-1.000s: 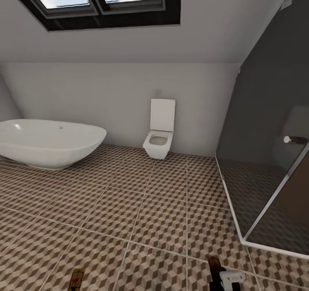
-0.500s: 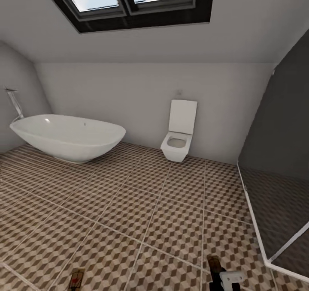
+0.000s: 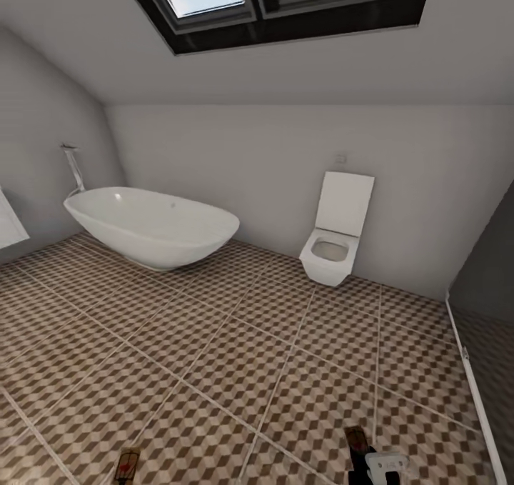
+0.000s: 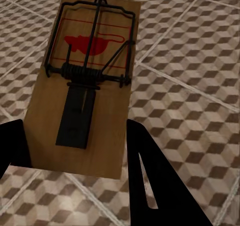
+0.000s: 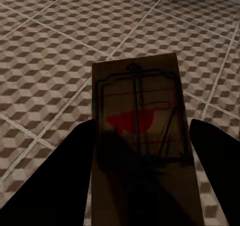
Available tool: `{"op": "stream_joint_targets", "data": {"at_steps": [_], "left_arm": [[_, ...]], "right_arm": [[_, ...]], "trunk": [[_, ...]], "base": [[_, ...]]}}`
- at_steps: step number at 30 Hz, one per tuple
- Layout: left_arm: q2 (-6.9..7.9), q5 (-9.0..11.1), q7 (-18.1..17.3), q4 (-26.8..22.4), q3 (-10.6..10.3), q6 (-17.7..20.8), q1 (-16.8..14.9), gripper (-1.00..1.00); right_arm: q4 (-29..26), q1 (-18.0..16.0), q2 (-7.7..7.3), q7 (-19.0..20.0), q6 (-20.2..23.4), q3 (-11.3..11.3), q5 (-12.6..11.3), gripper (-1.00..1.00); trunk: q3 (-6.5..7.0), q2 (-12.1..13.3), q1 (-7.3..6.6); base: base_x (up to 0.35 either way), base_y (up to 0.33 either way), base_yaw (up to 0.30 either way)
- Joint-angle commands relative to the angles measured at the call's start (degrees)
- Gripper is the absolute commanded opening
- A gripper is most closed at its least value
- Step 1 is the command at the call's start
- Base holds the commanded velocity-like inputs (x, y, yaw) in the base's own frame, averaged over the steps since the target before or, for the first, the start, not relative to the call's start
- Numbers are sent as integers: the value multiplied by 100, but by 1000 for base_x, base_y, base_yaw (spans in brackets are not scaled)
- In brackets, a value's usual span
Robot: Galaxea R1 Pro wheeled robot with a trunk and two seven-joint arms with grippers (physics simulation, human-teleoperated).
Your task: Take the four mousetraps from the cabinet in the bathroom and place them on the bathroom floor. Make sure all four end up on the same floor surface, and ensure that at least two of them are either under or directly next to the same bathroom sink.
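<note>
As the robot turns left, the whole head view has swung over the last second: the bathtub (image 3: 153,226) and toilet (image 3: 333,246) have slid rightward and the dark shower screen has nearly left the right edge, so the camera moved, not the fixtures. Each arm carries a mousetrap: the left gripper (image 4: 75,151) clamps one (image 4: 85,81) between its fingers, and the right gripper (image 5: 145,181) clamps another (image 5: 142,141), both held above the patterned floor (image 3: 235,356). Likely it is searching for the sink, with both traps yet to be set down.
</note>
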Motion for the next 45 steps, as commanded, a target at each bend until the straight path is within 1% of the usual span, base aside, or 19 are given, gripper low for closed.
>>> {"op": "stream_joint_targets", "data": {"at_steps": [1,45], "left_arm": [[-4,-21,71,15,-48,-10,-7,-100],[-4,-21,71,15,-52,-10,-7,-100]], "right_arm": [[0,-1,-3,-15,-11,3,37,-100],[0,-1,-3,-15,-11,3,37,-100]], "trunk": [[-5,-2,3],[-5,-2,3]], "base": [[335,0,284],[330,0,284]]}}
